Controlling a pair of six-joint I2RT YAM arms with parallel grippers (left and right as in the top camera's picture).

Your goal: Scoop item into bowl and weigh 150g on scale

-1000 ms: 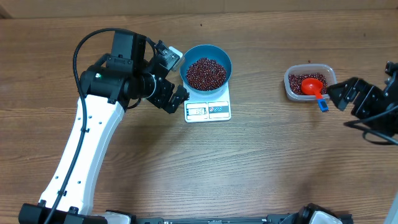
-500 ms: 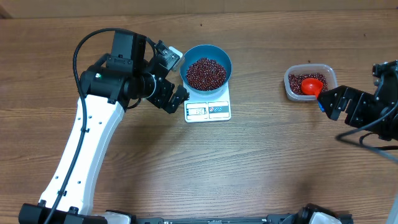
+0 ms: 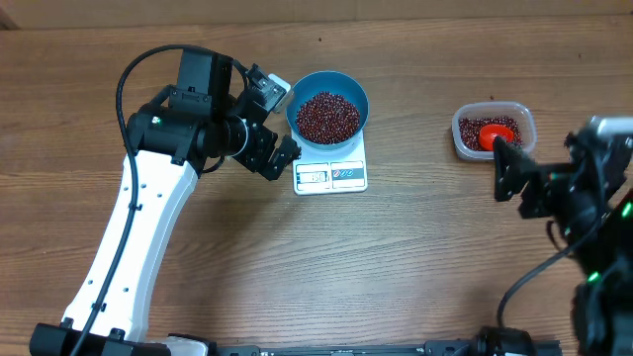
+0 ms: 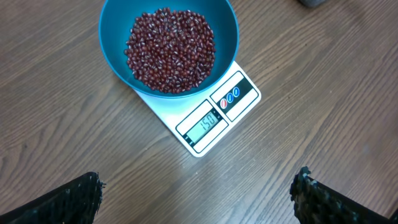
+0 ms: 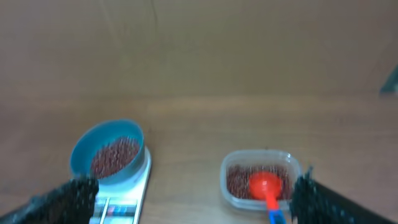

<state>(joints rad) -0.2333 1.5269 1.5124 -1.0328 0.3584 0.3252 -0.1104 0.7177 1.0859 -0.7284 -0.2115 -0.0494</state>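
Overhead: red scoop (image 3: 497, 132) in clear tub (image 3: 457, 133), right fingers (image 3: 504, 168) just beside.

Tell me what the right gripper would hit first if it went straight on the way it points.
Most likely the back of the table or the wall behind it, passing above the red scoop, whose blue handle sticks out of the clear tub toward the open right gripper.
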